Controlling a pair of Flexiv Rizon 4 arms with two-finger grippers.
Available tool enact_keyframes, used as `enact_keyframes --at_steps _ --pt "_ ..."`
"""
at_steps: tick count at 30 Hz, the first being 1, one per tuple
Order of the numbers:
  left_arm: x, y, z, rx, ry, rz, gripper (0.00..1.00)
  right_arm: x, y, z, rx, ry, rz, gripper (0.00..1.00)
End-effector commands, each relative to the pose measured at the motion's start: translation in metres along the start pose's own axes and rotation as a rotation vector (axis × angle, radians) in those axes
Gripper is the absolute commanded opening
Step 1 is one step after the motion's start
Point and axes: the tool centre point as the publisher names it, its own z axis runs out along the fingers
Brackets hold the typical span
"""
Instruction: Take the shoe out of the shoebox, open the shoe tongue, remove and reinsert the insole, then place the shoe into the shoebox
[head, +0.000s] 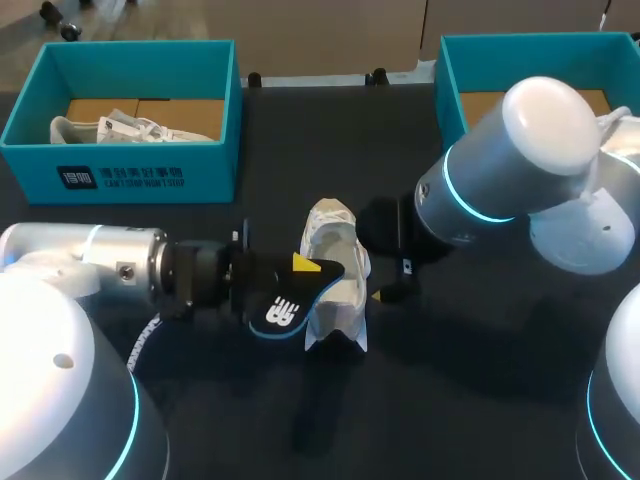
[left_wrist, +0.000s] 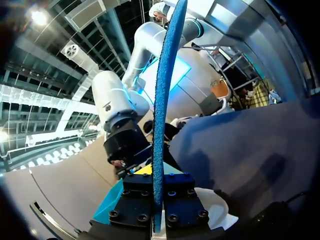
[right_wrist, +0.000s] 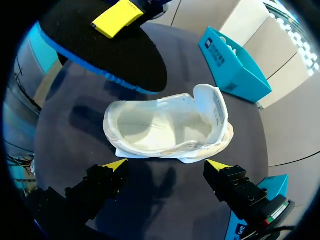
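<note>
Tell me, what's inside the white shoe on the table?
The shoe is empty: only its pale bare bottom shows. Its insole is out, held by the left gripper. Deep in the toe is hidden behind the raised tongue.

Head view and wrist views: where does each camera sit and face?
Head view: above and behind the robot, looking down on the table; left arm and right arm show.
Left wrist view: on the left wrist, looking along jaws shut on the insole, toward the right arm.
Right wrist view: on the right wrist, looking down at the shoe ahead of its open jaws.
Shared: all three show the insole; head and right wrist views, the shoe.
</note>
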Motion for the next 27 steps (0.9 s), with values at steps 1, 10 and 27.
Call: enact_keyframes --at_steps 1,10,27 --pt "0.004 0.013 0.011 0.015 0.005 -0.012 0.00 0.001 0.000 0.000 0.002 -0.003 0.001 1.00" --pt "0.019 0.024 0.013 -0.016 0.017 -0.042 0.00 0.001 0.000 0.000 0.002 -0.003 0.001 1.00" --pt "0.020 0.025 0.013 -0.018 0.015 -0.042 0.00 0.001 0.000 0.000 0.002 -0.003 0.001 1.00"
